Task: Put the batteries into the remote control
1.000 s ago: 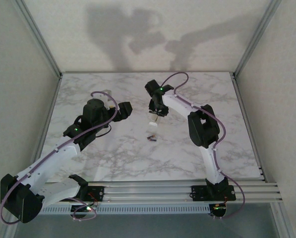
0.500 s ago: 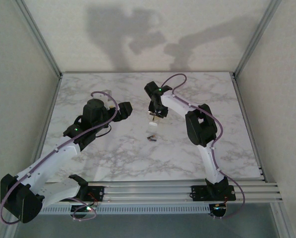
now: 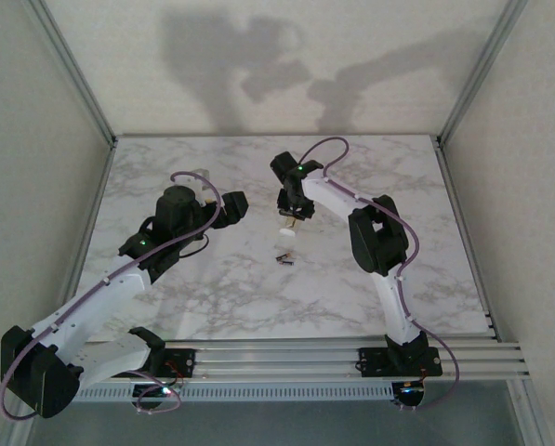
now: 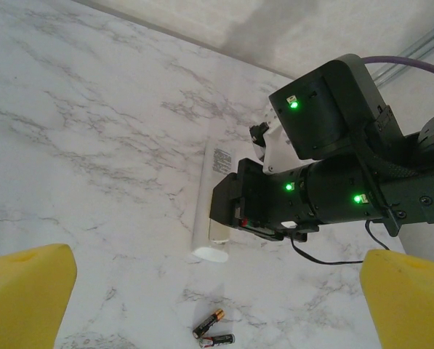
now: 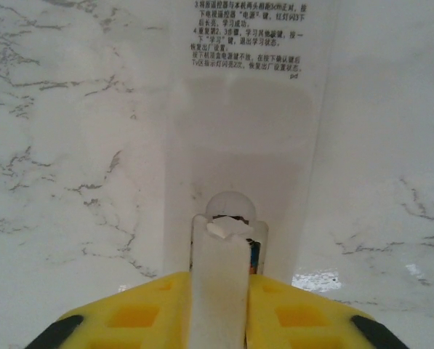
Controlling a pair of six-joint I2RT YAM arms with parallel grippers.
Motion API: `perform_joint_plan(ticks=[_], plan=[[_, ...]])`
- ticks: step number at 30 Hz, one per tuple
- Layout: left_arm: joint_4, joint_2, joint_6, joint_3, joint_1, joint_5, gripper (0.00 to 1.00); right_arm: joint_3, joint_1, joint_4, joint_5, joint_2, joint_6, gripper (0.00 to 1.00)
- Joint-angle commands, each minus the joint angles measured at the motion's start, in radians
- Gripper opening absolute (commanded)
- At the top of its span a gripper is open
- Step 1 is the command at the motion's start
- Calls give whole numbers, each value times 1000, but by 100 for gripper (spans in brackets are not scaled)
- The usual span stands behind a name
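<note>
Right claw [image 5: 218, 309] pinches a white cover strip [image 5: 218, 265] over the remote [image 5: 238, 123]. Left claw [image 4: 217, 294] hangs wide open, batteries [image 4: 213, 331] loose on the counter [image 4: 93, 145].

We take this for a robotics lab cell; a marble-patterned desk [image 3: 249, 297] sits boxed in by plain white walls [image 3: 389, 37] and aluminium frame posts [image 3: 72, 70]; a cabled left arm [image 3: 91, 302] and right arm [image 3: 379, 243] are bolted to slotted rails [image 3: 286, 357] at its near edge.

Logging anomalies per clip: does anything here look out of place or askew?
Nothing damaged. The two batteries lie loose on the table beside the remote; the right pincer pinches a narrow white piece at its end.
</note>
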Motion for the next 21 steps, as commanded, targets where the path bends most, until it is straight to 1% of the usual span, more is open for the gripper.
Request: perform_joint_plan(ticks=[1,6,9,16,21], plan=[[31,-12,-3,-12,11,-3,100,-27,-3,-22,11,-57,-34,30],[24,-16,-2,-14,11,-4,100,-140,-16,28,9,-103,-34,30],[22,-17,-1,-12,10,-3,100,-168,-18,35,9,-131,-38,31],[35,-6,-8,-11,11,5,100,-123,-15,12,30,-140,-58,38],[30,-9,-6,-7,11,5,100,-81,-18,-24,57,-98,-65,39]])
